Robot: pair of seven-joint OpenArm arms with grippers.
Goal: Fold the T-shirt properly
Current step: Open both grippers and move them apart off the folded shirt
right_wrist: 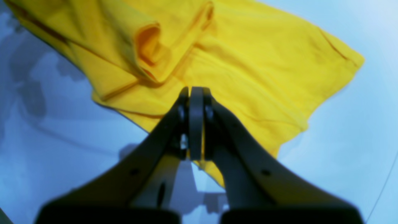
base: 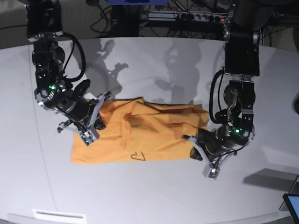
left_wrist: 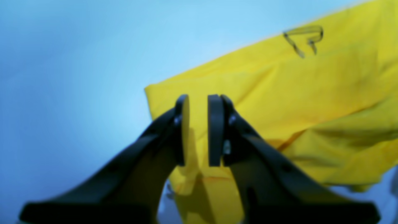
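Note:
The orange-yellow T-shirt [base: 154, 130] lies on the table as a wide, partly folded rectangle, with the dark heart mark [base: 138, 156] near its front edge. In the left wrist view the T-shirt [left_wrist: 279, 93] and its heart mark [left_wrist: 306, 37] show clearly. My left gripper [left_wrist: 199, 98] is at the shirt's right edge in the base view [base: 194, 147]; its jaws stand narrowly apart with nothing between them. My right gripper [right_wrist: 196, 90] is shut over the T-shirt [right_wrist: 248, 62] near a rolled fold, at the shirt's left end [base: 99, 119]. No cloth shows between its pads.
The table [base: 149, 196] is pale grey and curved. Cables and a power strip [base: 196, 16] lie behind it. A screen corner [base: 292, 205] shows at the front right and a white label [base: 58, 215] at the front left edge.

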